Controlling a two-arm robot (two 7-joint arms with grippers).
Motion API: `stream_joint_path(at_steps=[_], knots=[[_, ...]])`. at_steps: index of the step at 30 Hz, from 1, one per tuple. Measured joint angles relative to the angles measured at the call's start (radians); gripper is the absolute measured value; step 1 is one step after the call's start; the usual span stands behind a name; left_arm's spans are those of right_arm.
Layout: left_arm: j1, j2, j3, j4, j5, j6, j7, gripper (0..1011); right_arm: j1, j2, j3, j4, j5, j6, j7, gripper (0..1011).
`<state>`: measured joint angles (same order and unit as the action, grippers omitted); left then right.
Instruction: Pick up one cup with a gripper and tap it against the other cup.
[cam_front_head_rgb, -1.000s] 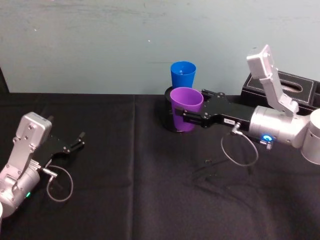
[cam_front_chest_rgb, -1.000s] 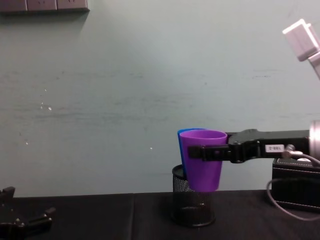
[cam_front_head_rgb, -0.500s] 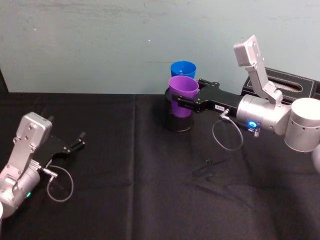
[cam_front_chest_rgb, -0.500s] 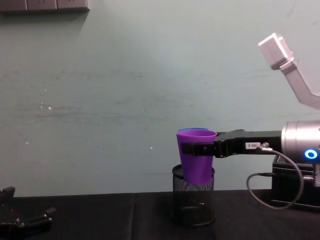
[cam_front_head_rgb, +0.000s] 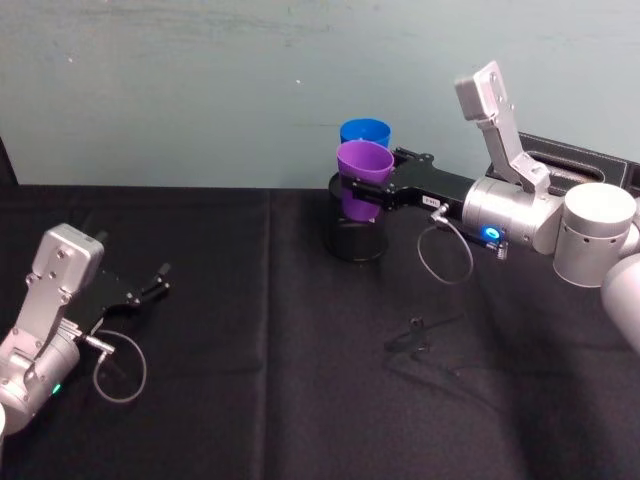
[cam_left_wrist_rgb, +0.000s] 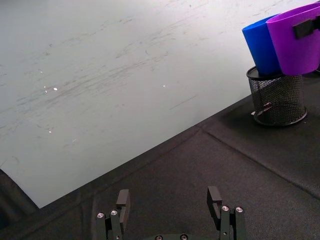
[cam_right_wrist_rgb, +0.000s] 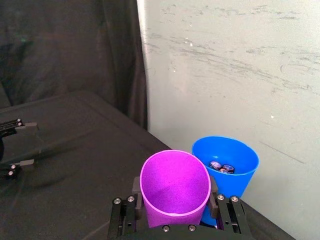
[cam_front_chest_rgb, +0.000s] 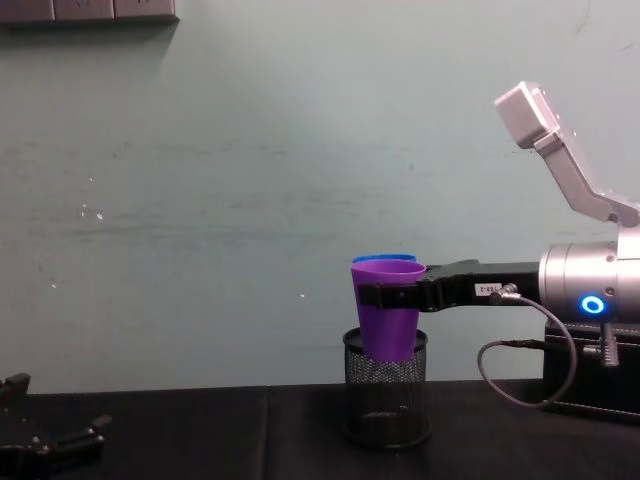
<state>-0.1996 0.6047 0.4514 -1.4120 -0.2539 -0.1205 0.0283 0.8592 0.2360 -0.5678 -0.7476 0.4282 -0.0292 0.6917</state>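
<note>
Purple cup (cam_front_head_rgb: 362, 160), pinched in right gripper (cam_front_head_rgb: 368, 192), moved back beside blue cup (cam_front_head_rgb: 364, 132); left gripper (cam_front_head_rgb: 160, 280) parked, spread.

1. Purple cup (cam_front_head_rgb: 362, 172): plain, no pattern
2. Blue cup (cam_front_head_rgb: 365, 133): plain bright blue
3. Pen holder (cam_front_chest_rgb: 385, 400): black mesh
4. Tabletop (cam_front_head_rgb: 300, 380): black; wall (cam_front_head_rgb: 200, 90): pale green
5. Right gripper (cam_front_head_rgb: 358, 188): black, white label; wrist (cam_front_head_rgb: 505, 215) silver

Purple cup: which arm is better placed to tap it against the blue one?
Right. The right arm has its jaws shut on the purple cup, lifted beside the blue cup. The left arm lies far off to the left, jaws open.
</note>
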Motion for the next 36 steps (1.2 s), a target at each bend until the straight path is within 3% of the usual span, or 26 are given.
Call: stream_joint_path(at_steps=[9, 36], knots=[[0.000, 0.000, 0.000, 0.000, 0.000, 0.000, 0.000, 1011, 0.019, -0.025, 0.019, 0.049, -0.014, -0.015, 0.012, 728], [0.000, 0.000, 0.000, 0.000, 0.000, 0.000, 0.000, 1011, 0.019, -0.025, 0.023, 0.046, -0.016, -0.014, 0.020, 728]])
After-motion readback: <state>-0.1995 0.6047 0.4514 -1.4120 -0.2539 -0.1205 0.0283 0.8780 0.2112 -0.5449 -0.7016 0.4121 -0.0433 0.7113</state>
